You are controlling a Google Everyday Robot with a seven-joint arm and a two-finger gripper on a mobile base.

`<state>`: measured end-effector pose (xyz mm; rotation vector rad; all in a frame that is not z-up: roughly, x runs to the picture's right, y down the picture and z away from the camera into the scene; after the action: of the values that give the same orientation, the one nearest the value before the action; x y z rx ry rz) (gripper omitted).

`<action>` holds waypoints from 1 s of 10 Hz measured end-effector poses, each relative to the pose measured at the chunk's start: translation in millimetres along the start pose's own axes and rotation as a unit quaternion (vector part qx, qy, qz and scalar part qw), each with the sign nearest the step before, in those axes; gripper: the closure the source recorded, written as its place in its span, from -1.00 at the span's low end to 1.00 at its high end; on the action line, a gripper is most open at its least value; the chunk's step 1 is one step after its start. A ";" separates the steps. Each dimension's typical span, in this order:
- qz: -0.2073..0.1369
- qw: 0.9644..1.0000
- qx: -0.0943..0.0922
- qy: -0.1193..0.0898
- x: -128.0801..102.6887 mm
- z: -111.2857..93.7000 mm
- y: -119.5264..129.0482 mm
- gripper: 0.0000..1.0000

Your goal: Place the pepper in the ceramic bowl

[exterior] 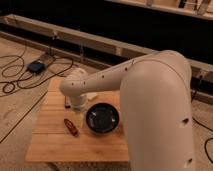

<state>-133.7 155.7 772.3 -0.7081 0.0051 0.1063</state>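
Tool (79, 115) partly hidden under arm (150, 85), beside ceramic bowl (104, 120), dark block (66, 103) mostly behind arm

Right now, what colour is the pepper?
The pepper is glossy red, camera view; the tool hangs between it and the bowl.

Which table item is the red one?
The pepper: slim and red. The end effector hangs between it and the round, dark ceramic bowl.

text: none readable | gripper (80, 116): low over table (52, 146), between pepper (70, 126) and ceramic bowl (102, 119)
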 end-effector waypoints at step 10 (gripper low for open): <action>-0.028 0.998 -0.040 -0.025 -56.8 59.6 30.0 -0.60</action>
<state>-195.1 211.6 800.4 -0.7839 -0.0682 0.0707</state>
